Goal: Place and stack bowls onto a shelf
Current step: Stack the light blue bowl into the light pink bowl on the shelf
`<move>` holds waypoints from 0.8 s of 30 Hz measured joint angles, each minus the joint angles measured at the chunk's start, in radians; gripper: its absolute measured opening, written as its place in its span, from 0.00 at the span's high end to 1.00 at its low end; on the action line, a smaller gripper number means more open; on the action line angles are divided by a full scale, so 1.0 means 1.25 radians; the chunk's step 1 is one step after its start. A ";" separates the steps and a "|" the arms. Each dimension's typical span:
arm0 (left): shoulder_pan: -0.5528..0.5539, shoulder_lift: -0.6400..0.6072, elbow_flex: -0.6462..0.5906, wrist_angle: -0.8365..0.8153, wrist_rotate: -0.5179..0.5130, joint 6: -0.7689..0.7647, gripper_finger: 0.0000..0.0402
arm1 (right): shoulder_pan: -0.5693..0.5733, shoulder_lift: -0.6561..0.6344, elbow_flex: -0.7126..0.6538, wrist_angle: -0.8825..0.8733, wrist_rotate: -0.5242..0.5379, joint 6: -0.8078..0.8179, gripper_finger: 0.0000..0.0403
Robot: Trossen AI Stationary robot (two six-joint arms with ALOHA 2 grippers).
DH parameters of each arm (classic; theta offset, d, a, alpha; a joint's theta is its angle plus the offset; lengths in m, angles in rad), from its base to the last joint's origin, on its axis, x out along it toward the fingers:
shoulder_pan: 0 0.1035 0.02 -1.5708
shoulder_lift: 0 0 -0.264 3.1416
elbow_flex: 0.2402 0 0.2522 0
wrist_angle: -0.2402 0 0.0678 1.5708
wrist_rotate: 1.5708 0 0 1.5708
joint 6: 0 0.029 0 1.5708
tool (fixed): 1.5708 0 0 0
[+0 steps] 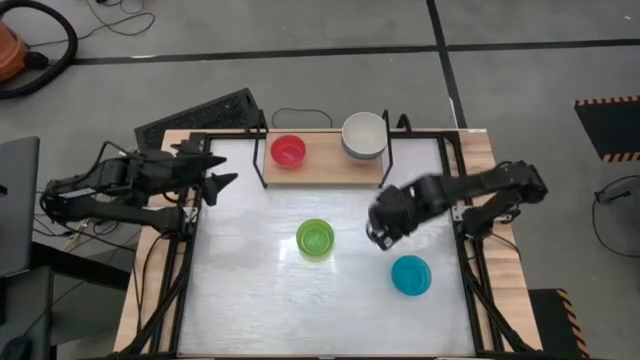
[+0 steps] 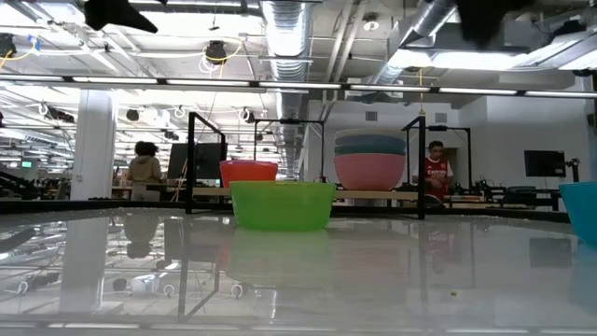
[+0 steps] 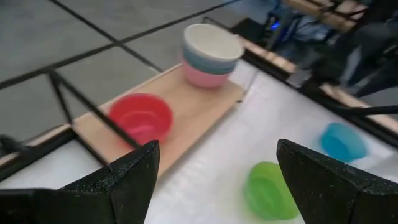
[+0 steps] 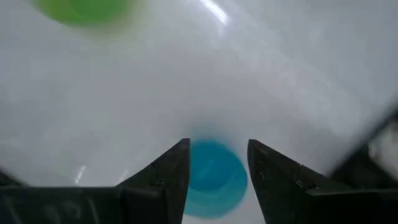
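Grey floor (image 1: 330,25) crossed by dark lines; orange vacuum (image 1: 10,50) with black hose at one corner. Open hall behind: white pillar (image 2: 93,140), exposed ducts (image 2: 289,23) and strip lights overhead. Two people (image 2: 145,168) at far benches.

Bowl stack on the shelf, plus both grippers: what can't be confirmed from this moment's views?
- Stack of larger bowls on the shelf: cream-white, blue and pink show; a dark green bowl cannot be made out between them in any view.
- High view: mainly the top cream-white bowl shows; it covers most of the rest.
- Right gripper: motion-blurred in the high view.
- Low view: both arms are cut off by the top edge.
- Teal bowl: cut by the low view's right edge.
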 joint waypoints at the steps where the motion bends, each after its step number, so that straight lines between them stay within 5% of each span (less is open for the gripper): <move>1: 0.005 0.000 0.000 0.010 0.016 0.000 0.23 | 0.024 -0.012 -0.036 -0.004 -0.001 0.052 0.54; 10: 0.038 0.000 0.000 0.140 0.231 -0.016 0.23 | 0.195 -0.108 -0.332 0.143 -0.036 0.347 0.53; 24: 0.063 0.003 0.000 0.520 0.537 -0.061 0.23 | 0.200 -0.178 -0.513 0.241 -0.077 0.299 0.53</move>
